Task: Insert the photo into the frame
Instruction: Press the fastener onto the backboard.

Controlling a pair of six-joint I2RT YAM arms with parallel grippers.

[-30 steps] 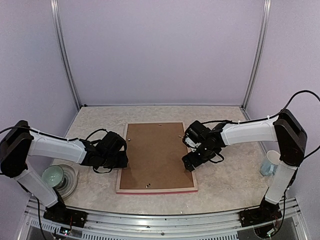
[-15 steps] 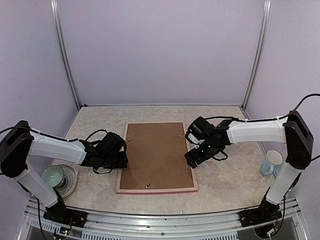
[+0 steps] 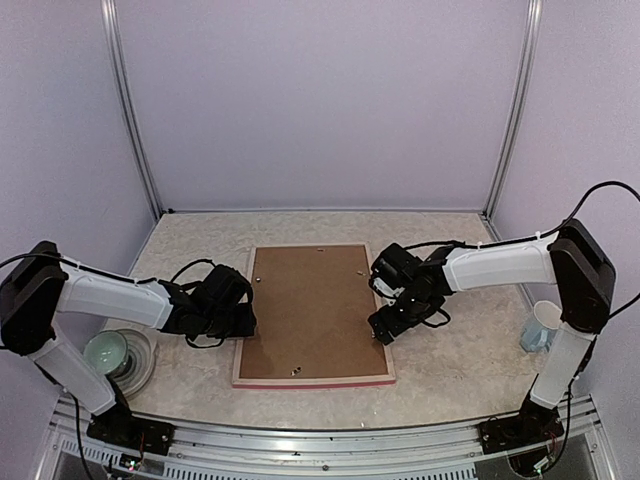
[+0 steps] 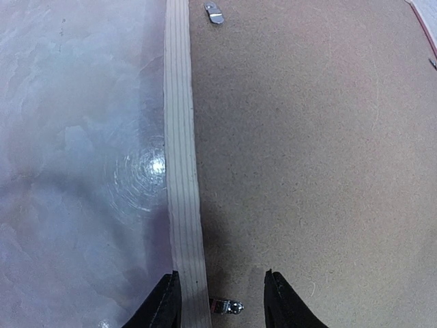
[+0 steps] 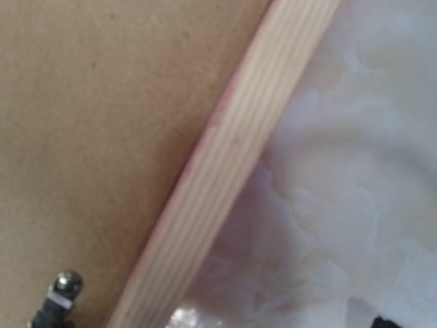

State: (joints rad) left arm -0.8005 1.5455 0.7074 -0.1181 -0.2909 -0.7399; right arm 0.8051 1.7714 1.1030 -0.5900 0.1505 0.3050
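Observation:
The frame [image 3: 315, 379] lies face down on the table, pale wood back up, pink showing along its edges. A brown backing board [image 3: 310, 310] fills it. The photo is hidden. My left gripper [image 3: 245, 322] rests low at the frame's left rail [image 4: 181, 157]. Its jaws stand apart across the rail and a small metal tab [image 4: 227, 307], with one finger outside the rail and one over the board. My right gripper [image 3: 383, 328] hovers open over the right rail [image 5: 232, 171], close to another metal tab [image 5: 60, 290]. Its fingers barely show in the right wrist view.
A green bowl [image 3: 105, 352] sits on a plate [image 3: 143, 362] at the near left, beside my left arm. A white and blue mug [image 3: 540, 325] stands at the far right. A second tab [image 4: 214, 11] lies further along the left rail.
My right gripper shifted slightly along the frame's right rail, away and then back toward the near end. The left arm and the frame have not moved.

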